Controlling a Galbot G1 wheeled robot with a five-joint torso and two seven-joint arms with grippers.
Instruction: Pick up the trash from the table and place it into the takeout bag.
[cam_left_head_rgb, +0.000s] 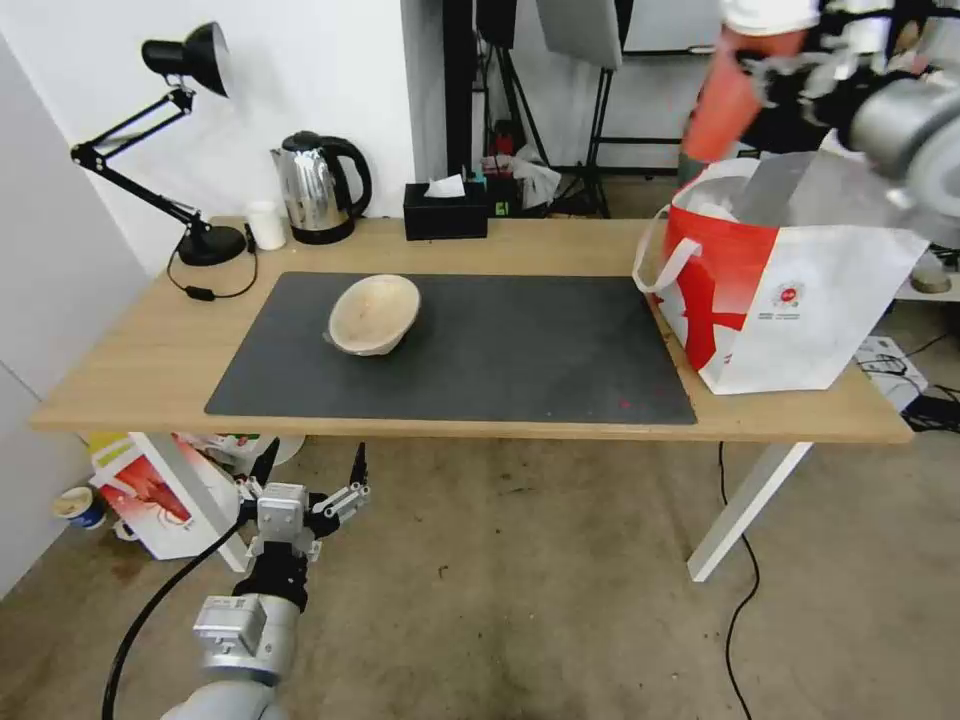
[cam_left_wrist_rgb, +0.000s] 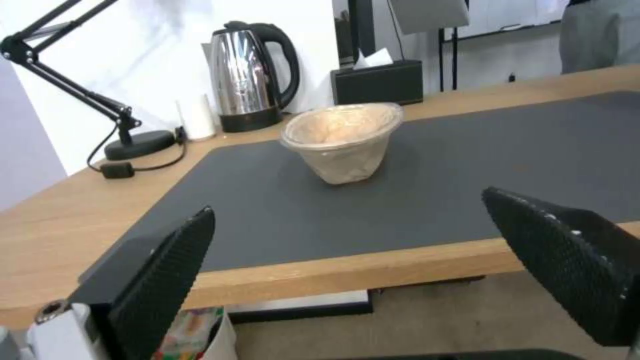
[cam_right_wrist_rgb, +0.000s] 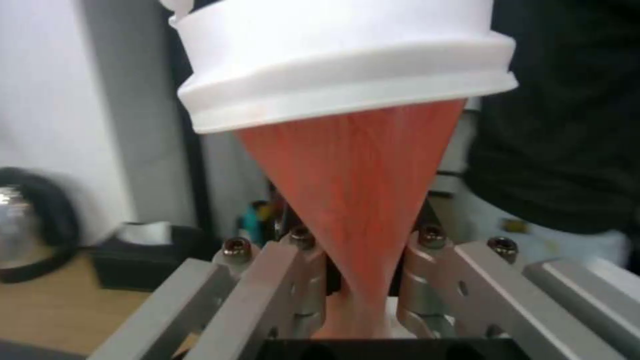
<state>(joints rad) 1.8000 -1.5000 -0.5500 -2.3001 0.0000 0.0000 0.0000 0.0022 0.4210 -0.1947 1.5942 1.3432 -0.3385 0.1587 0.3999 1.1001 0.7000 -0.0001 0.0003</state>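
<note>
One red cup (cam_left_head_rgb: 728, 100) clenched in right claw (cam_left_head_rgb: 790, 70) above takeout bag (cam_left_head_rgb: 790, 290); left claw (cam_left_head_rgb: 312, 480) released.

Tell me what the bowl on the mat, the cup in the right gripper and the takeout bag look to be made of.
Beige bowl: seemingly moulded paper pulp, matte, with crinkled, fibrous walls. Red drink cup, held by the right gripper: probably coated paper or thin plastic, faintly streaked; its white lid looks like smooth plastic. Takeout bag: apparently coated fabric or laminated sheet, printed outside, with silvery foil-like lining.
</note>
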